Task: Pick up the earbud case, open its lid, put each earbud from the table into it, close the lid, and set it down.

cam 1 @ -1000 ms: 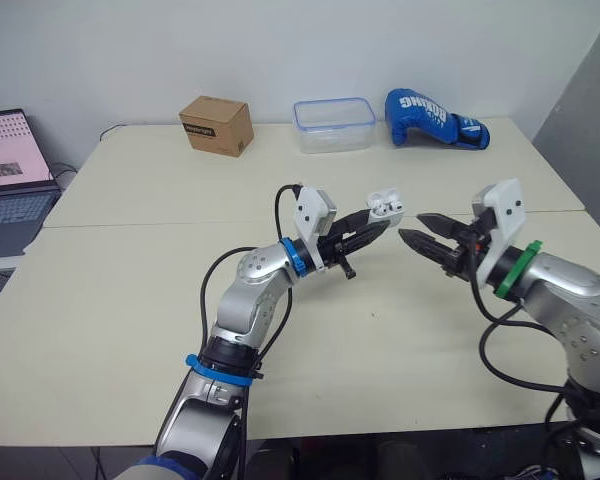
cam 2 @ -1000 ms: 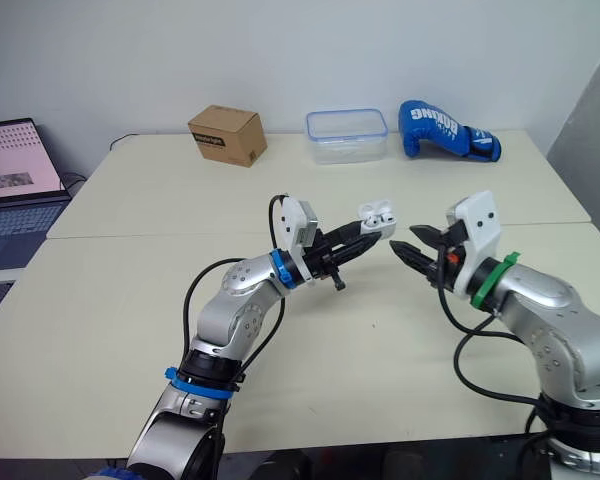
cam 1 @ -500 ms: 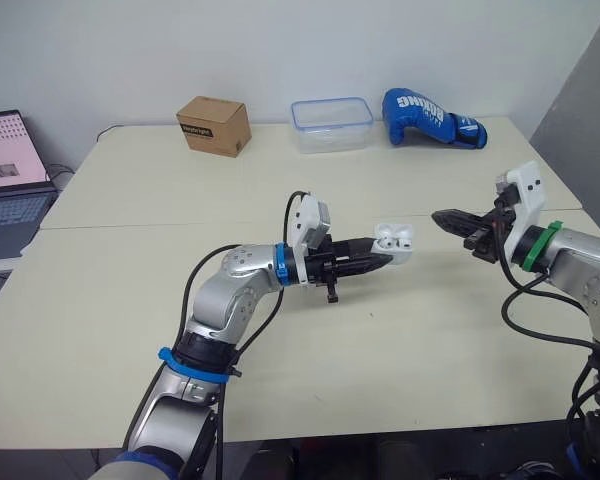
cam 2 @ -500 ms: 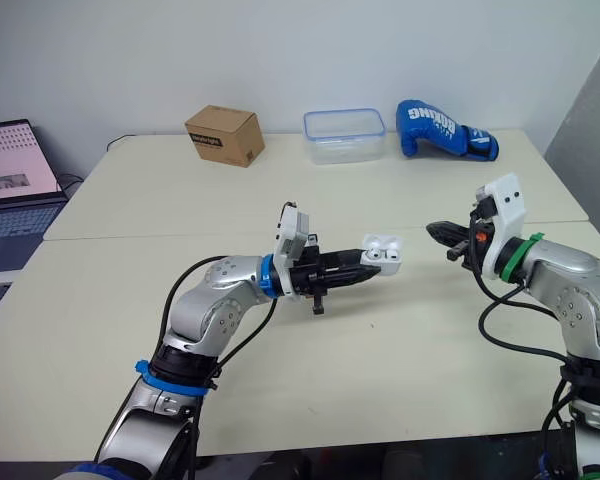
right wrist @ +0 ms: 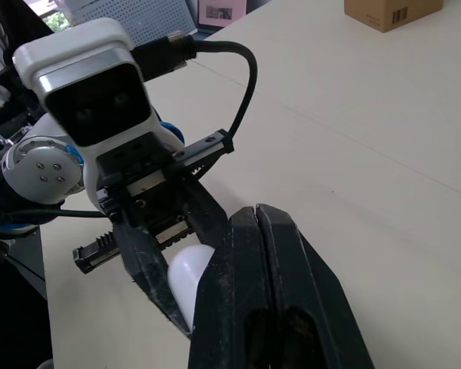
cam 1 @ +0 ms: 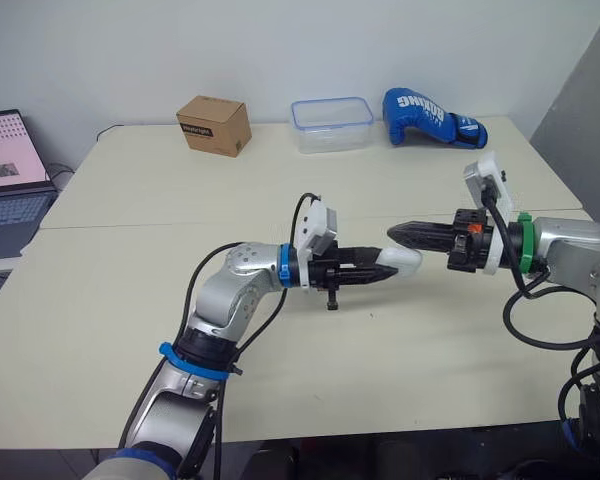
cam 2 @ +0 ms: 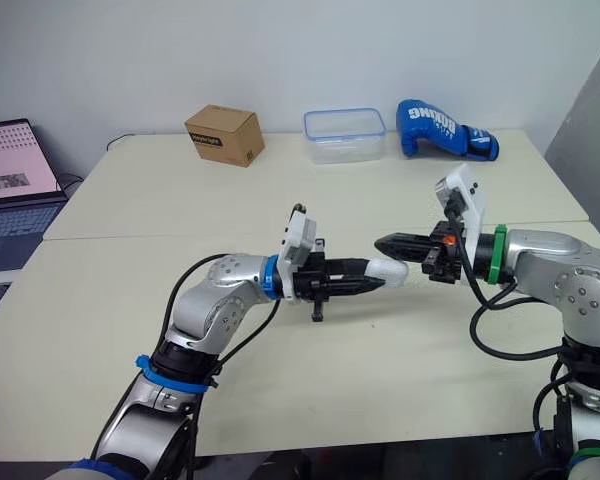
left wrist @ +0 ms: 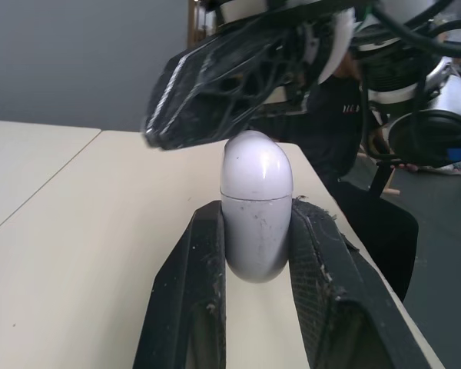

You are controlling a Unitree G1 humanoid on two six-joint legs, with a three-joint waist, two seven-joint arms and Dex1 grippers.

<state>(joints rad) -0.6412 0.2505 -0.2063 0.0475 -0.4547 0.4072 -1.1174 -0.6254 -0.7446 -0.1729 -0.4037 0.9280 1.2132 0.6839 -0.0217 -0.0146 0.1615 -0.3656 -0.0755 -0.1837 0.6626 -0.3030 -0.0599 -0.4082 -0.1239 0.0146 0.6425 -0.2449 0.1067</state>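
The white earbud case [left wrist: 253, 200] is a smooth capsule with its lid down, a seam running around its middle. My left gripper [cam 1: 385, 272] is shut on its lower half and holds it well above the middle of the table [cam 1: 130, 300]. My right gripper [cam 1: 395, 235] is shut, its black fingers [right wrist: 255, 231] pressed together. It reaches in from the right, and its tip lies over the top of the case [cam 2: 388, 270], touching or nearly touching the lid. No loose earbuds are visible on the table.
Along the far edge of the table stand a cardboard box [cam 1: 215, 125], a clear container with a blue rim [cam 1: 332, 123] and a blue boxing glove [cam 1: 435, 117]. An open laptop [cam 1: 10, 165] sits off the table's left side.
The case lid, open with earbuds showing half a second ago, is now down. My right gripper has swung in from the right onto the case's top. My left gripper has levelled out slightly.
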